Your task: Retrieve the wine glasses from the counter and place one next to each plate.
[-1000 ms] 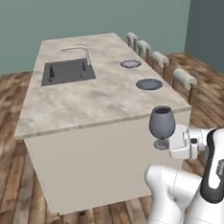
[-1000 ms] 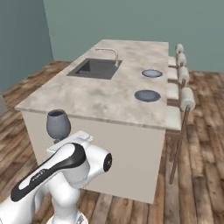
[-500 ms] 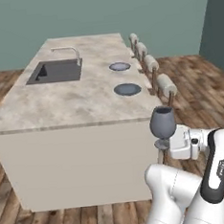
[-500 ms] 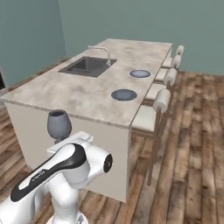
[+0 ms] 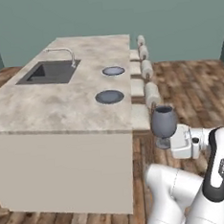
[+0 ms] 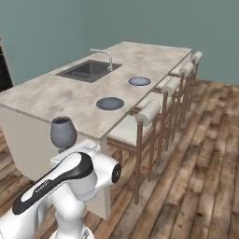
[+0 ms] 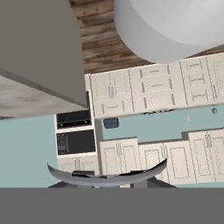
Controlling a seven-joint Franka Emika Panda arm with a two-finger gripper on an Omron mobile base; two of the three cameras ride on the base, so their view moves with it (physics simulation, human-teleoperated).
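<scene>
Pincer (image 5: 164,147) clamped on the stem of a smoky wine glass (image 5: 163,122), bowl upright above it, held off the near corner of the island worktop (image 5: 46,105). Beyond the pincer, on that worktop: near plate (image 5: 109,97), then far plate (image 5: 113,71), well apart, both by the stool-side edge. Sink (image 5: 49,72) further across. Row of stools (image 6: 150,112) alongside.

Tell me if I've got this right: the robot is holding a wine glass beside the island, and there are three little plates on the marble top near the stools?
Not quite. The gripper does hold a wine glass beside the island, but the top carries two plates, not three: a near plate and a far plate, both on the side toward the stools. The left base view shows this plainly.
</scene>
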